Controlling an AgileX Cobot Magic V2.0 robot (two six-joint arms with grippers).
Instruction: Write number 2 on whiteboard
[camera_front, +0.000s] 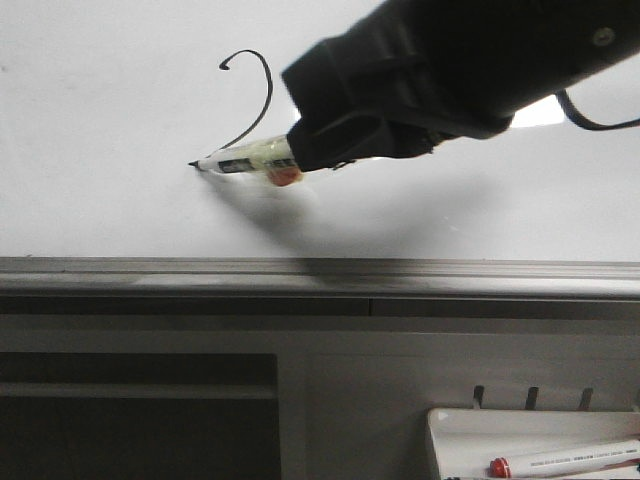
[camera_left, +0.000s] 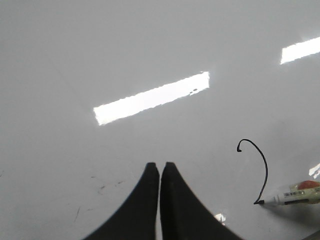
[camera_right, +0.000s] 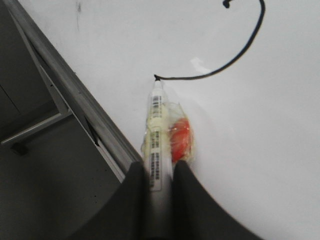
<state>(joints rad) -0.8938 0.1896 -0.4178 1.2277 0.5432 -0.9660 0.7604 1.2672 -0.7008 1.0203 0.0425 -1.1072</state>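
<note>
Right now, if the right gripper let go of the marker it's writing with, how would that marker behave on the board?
The marker looks round and slim, so it would probably roll on the glossy whiteboard. The taped orange lump beside it might check the roll. It looks rigid and light.

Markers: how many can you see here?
2. One marker is held in the right gripper, tip on the whiteboard. A red-capped marker lies in the tray below. Others may be hidden.
</note>
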